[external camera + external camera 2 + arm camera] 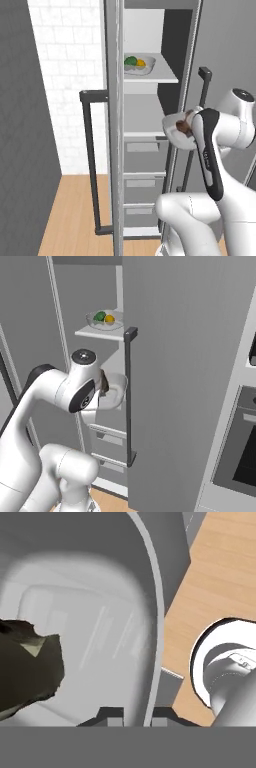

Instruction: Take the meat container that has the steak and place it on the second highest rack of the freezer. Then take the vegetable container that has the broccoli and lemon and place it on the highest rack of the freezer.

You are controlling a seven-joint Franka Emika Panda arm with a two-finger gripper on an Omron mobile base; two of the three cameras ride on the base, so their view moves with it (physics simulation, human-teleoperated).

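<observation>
Steak (185,128) is riding in the meat container (176,131), which your fingers (136,716) are pinching narrowly by its rim wall. You are holding the tray in front of the open freezer (145,150), level with the second highest rack (142,134), which lies just ahead and to your left. The vegetable container (140,64) with broccoli (130,60) and lemon (141,63) is sitting on the highest rack (162,77).
</observation>
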